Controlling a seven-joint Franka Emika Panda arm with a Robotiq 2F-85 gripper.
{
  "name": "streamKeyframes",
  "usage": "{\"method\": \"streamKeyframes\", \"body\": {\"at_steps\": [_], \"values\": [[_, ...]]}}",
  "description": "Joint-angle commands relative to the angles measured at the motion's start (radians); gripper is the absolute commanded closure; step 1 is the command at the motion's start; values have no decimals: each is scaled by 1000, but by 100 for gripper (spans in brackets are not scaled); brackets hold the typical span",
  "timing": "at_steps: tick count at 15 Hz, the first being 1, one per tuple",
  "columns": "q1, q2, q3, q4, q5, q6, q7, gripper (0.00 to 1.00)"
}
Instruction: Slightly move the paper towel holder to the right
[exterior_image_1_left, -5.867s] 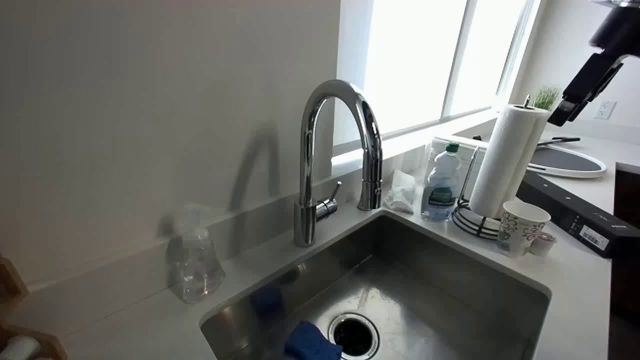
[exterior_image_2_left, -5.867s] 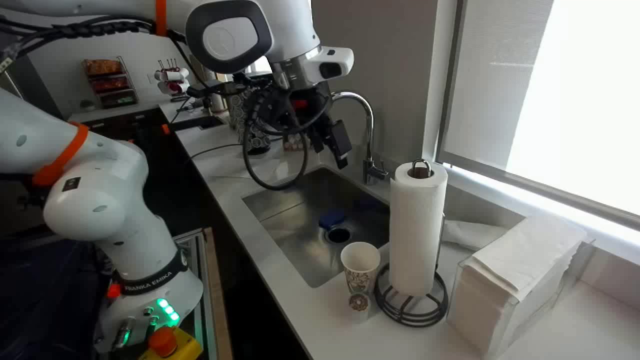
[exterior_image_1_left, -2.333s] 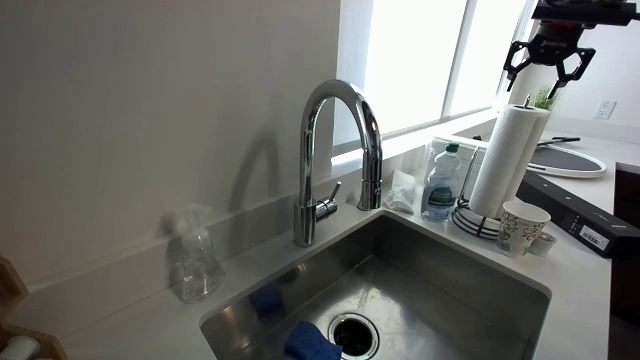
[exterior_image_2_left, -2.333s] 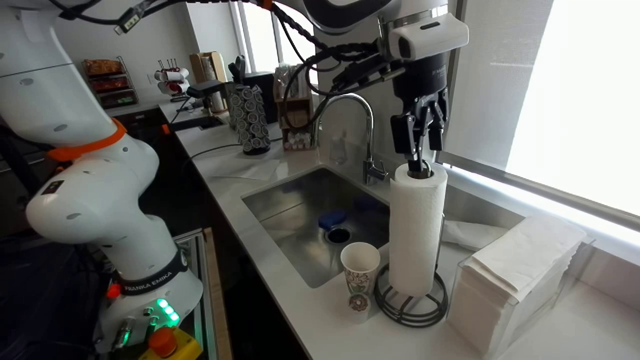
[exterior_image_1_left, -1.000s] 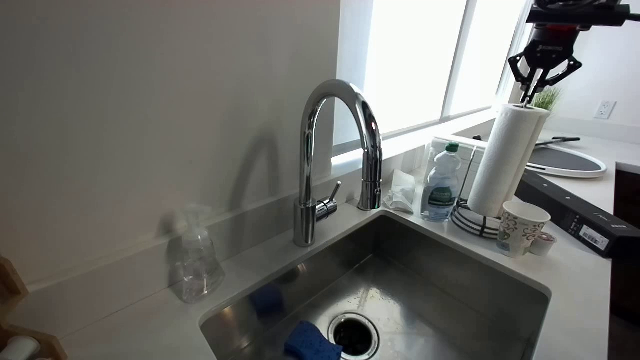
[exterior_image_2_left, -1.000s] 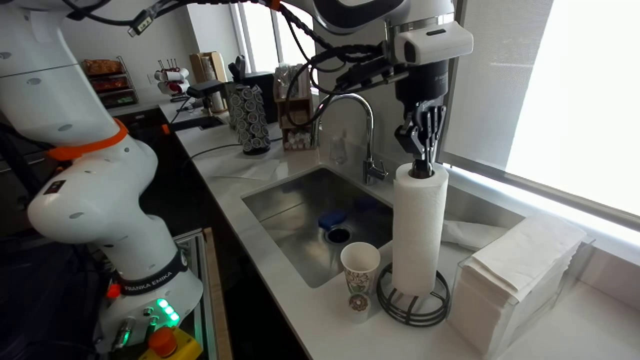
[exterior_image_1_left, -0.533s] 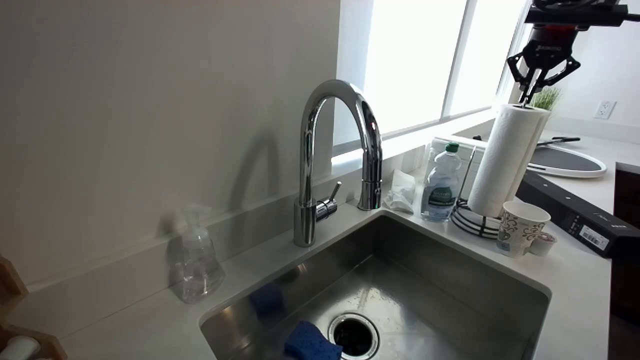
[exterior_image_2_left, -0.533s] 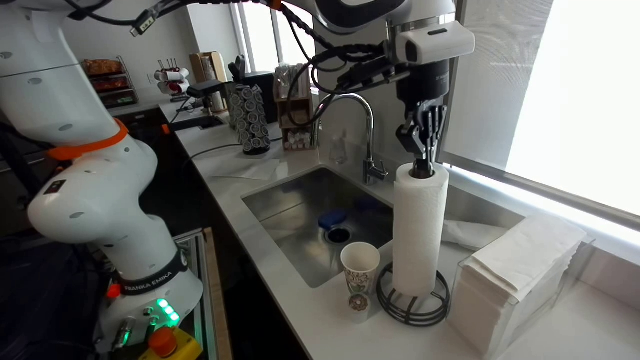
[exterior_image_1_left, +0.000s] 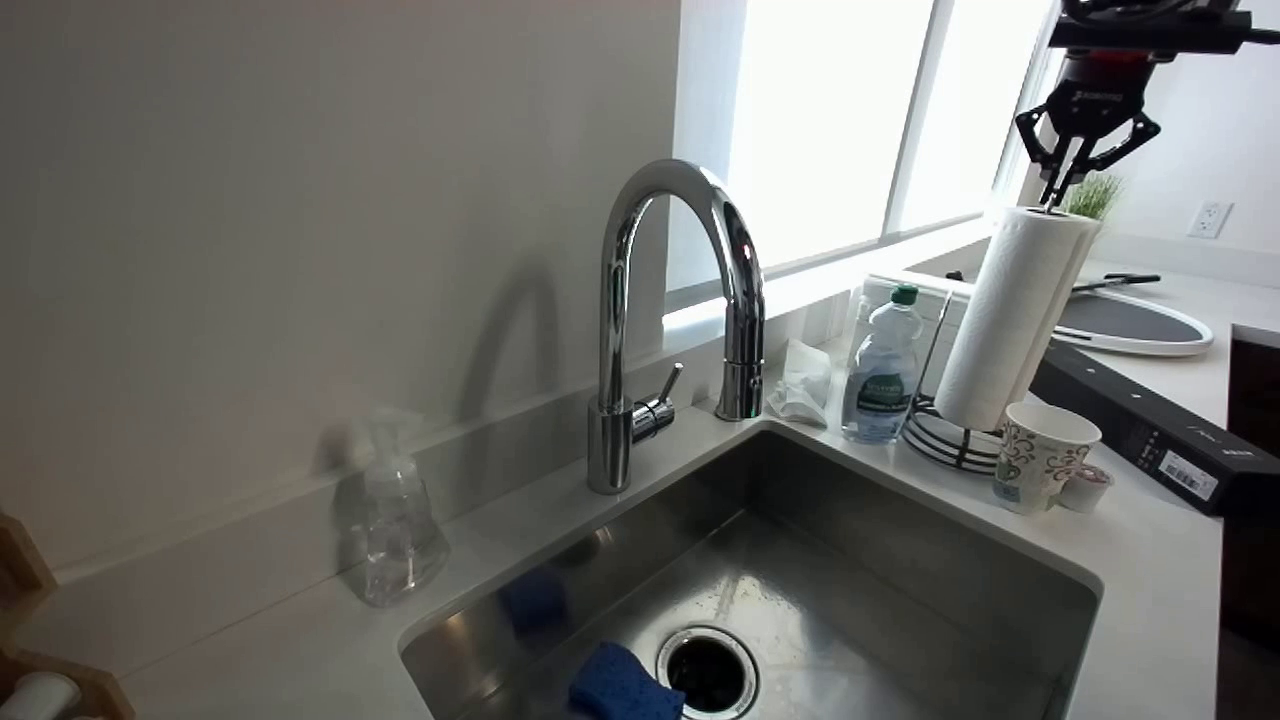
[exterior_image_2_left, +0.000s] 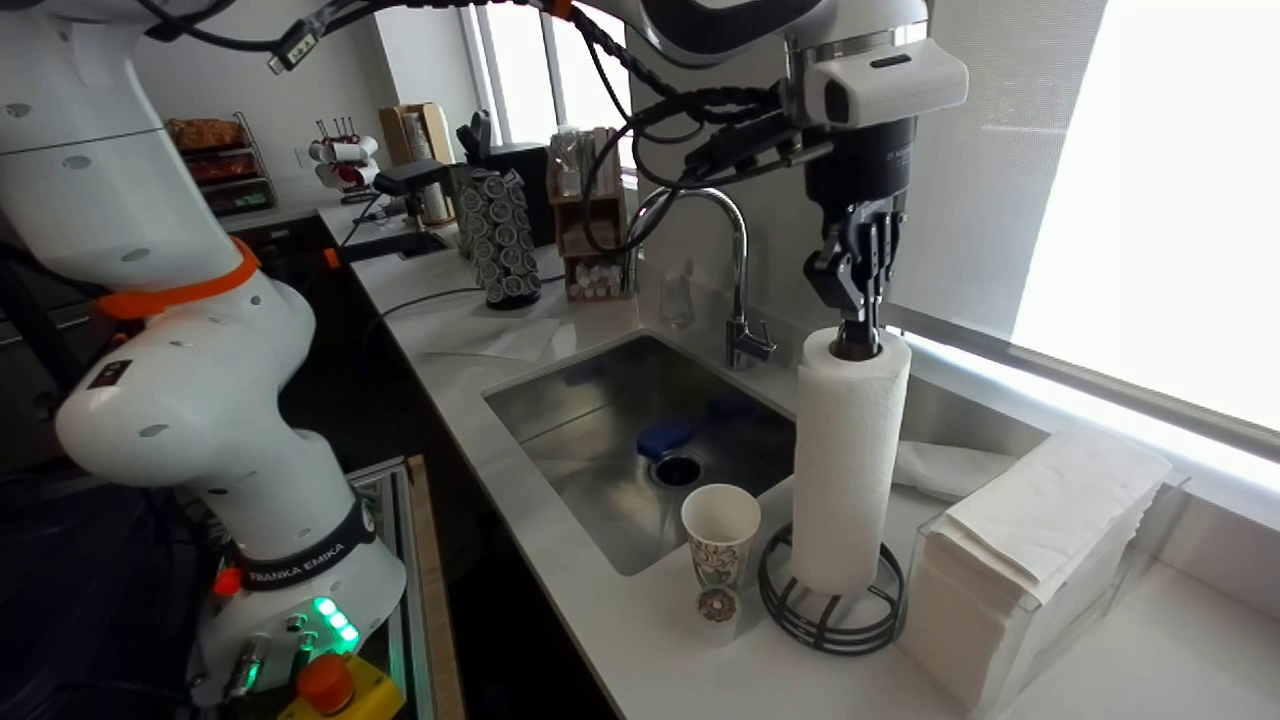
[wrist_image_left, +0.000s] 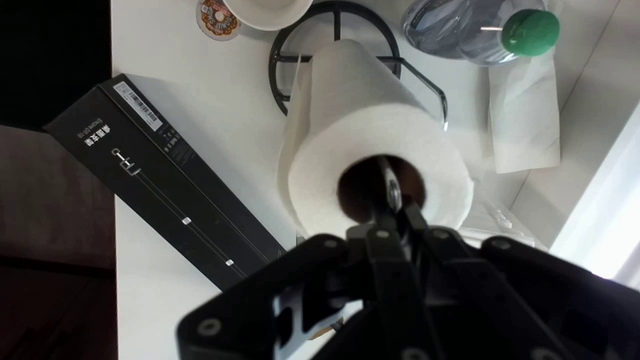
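The paper towel holder, a tall white roll (exterior_image_2_left: 850, 470) over a round dark wire base (exterior_image_2_left: 835, 642), stands on the counter beside the sink. From above, my gripper (exterior_image_2_left: 860, 338) points down at its top. The fingertips are closed around the shiny metal loop (wrist_image_left: 393, 192) that rises out of the roll's dark core, as the wrist view shows. In an exterior view the gripper (exterior_image_1_left: 1052, 202) sits right over the roll (exterior_image_1_left: 1010, 320), its fingers close together. The lower part of the loop is hidden inside the core.
Left of the base stand a patterned paper cup (exterior_image_2_left: 720, 535) and a small coffee pod (exterior_image_2_left: 718, 612). On its right, very near, is a napkin holder (exterior_image_2_left: 970, 625). A dish soap bottle (exterior_image_1_left: 880, 375) and a long black box (wrist_image_left: 165, 185) are also close by. The sink (exterior_image_1_left: 880, 540) adjoins.
The gripper, open above the roll a couple of seconds ago, has shut on the loop. Since then gripper and holder have shifted slightly right, toward the napkin holder, the top more than the base.
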Motion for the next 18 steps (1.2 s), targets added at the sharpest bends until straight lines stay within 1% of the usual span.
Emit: {"method": "streamKeyframes", "body": {"at_steps": [1,15,18], "values": [[7,8,-20,42,6,-13,7,98],[-2,11,-52,62,-32,7,17,98],[-7,18,-60,61,-48,32,12,98]]}}
